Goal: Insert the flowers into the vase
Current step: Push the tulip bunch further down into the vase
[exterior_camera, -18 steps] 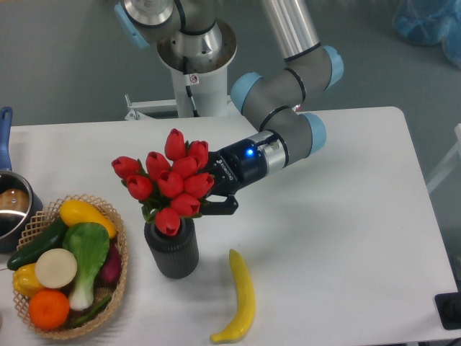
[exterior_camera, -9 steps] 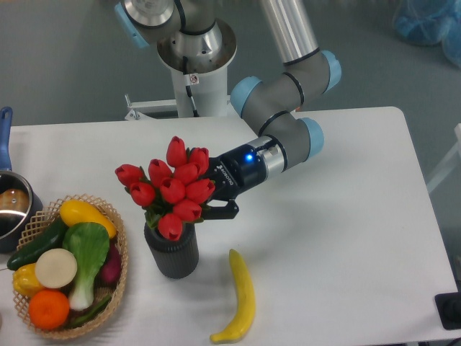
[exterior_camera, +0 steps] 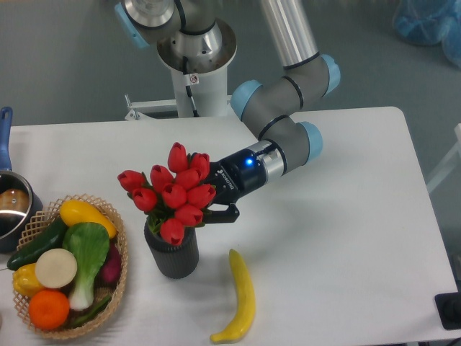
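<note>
The flowers (exterior_camera: 173, 193) sit at the mouth of the vase (exterior_camera: 173, 252), the red buds fanned out above its rim and the lowest bud hanging over the front edge, with the green leaves just showing beneath. They look light and top-heavy: the heads are smooth, rounded and probably soft enough to crush or slide under pressure, so the bound stems below the leaves are the better place to hold than the blooms. The gripper (exterior_camera: 216, 209) reaches in from the right at stem level, its black fingers closed in against the bunch; the buds hide the contact itself, so whether it truly clamps the stems cannot be told. The vase is a dark grey, matte, ribbed cylinder with a thick rim, upright and likely stable, though a sideways pull on the stems could tip it. A glossy yellow banana (exterior_camera: 239, 299) lies just beside it, and a woven basket (exterior_camera: 115, 288) of vegetables stands to its left.
</note>
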Controlling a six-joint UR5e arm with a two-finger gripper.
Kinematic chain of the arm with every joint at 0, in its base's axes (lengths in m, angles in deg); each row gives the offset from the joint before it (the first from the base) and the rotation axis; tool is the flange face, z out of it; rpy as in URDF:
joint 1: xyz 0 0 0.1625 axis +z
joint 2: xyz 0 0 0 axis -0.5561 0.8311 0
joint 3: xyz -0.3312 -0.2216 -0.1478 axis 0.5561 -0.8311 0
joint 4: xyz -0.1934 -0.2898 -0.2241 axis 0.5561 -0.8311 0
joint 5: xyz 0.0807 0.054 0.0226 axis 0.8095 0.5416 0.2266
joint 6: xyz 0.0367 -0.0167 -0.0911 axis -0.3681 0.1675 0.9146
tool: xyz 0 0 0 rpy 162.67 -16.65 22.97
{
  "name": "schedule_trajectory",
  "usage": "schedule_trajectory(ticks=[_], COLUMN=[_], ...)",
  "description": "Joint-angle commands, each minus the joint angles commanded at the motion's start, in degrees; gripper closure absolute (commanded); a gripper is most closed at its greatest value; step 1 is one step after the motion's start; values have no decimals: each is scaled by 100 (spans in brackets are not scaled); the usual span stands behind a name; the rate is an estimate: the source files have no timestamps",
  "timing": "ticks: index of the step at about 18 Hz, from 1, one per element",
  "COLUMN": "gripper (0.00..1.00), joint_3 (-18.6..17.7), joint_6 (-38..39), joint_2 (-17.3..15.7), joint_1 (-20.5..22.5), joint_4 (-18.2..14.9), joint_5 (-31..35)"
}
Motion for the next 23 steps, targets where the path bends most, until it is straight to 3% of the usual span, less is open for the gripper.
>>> schedule_trajectory(ticks=[23], gripper=[60], joint_3=[-220], joint_6=[-264], joint_2=[158], joint_1=[35], joint_4=[18], joint_5=[150])
